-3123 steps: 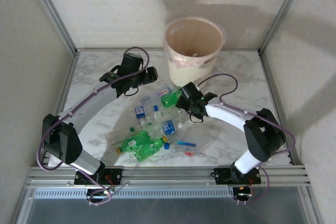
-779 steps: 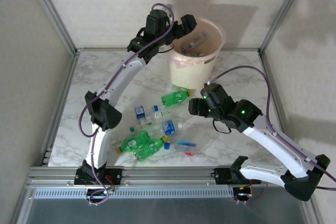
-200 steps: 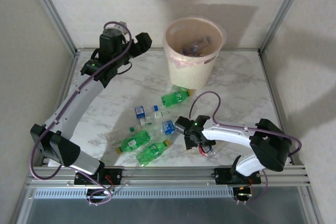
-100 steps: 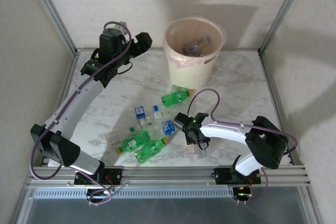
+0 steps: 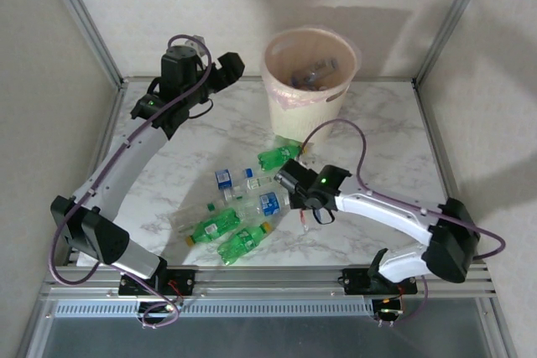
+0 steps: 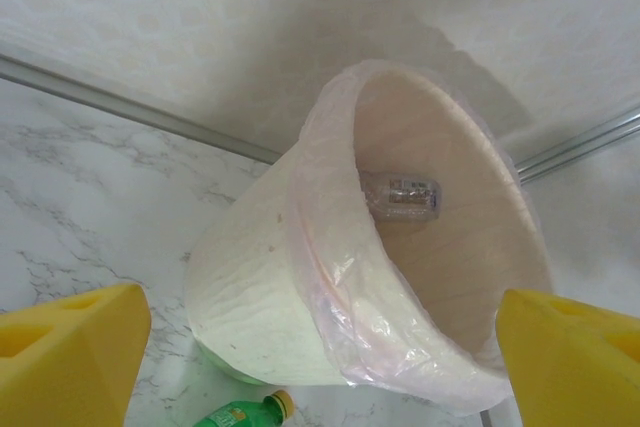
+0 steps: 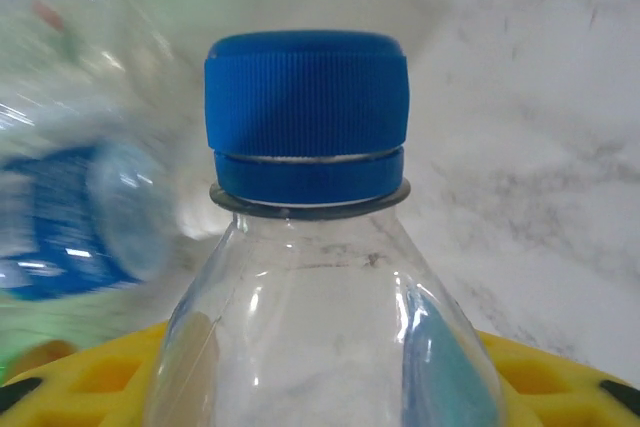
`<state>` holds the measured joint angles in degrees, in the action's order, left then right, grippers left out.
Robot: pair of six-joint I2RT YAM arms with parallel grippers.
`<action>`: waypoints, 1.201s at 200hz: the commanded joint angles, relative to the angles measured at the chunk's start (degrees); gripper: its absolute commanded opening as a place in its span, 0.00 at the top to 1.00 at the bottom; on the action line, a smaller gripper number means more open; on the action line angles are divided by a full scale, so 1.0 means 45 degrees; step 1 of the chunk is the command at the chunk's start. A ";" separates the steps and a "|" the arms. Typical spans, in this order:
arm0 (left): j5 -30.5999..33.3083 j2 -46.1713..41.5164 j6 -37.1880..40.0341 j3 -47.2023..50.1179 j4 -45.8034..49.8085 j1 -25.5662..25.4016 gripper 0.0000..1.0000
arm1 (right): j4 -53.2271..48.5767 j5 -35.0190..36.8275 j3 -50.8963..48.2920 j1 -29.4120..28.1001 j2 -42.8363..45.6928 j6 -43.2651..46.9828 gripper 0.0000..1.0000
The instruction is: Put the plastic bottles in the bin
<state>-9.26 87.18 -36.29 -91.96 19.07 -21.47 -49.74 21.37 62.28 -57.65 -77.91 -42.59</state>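
White marble tabletop [image 5: 377, 123]; metal posts [image 5: 80, 14] at far corners; pale walls [image 5: 168, 6]; aluminium rail [image 5: 268, 272] along near edge.

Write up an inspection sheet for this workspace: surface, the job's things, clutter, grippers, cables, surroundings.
Surface: marble table, bare parts look clean.
Job's things: bin upright at the far edge, with a clear bottle inside; green bottle lying by its base; bottle cluster, clear and green, lying mid-table.
Clutter: nothing seen.
Grippers: left gripper open and empty, up left of the bin; right gripper shut on a blue-capped bottle, fingers either side of its body.
Cables: purple cable loops off each arm; the right one arches near the bin's base.
Surroundings: pale walls, metal frame posts.
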 commanded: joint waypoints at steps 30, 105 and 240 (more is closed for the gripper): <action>0.0057 0.0095 -0.0119 -0.0115 -0.0154 0.0007 0.11 | 0.0087 0.1169 0.3269 -0.0500 0.1335 0.1010 0.59; 0.0465 -0.0311 -0.0118 0.0277 0.0038 0.0009 0.11 | 0.2185 0.2048 0.8289 0.0623 0.0595 0.3646 0.56; 0.0836 -0.1420 0.1577 0.4066 -0.0743 -0.0118 0.11 | 0.2961 -0.0195 1.4688 0.6172 -0.4472 0.4113 0.57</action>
<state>-6.00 82.06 -33.08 -78.61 18.48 -21.54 -40.12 24.21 126.23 -32.62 -96.23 -23.35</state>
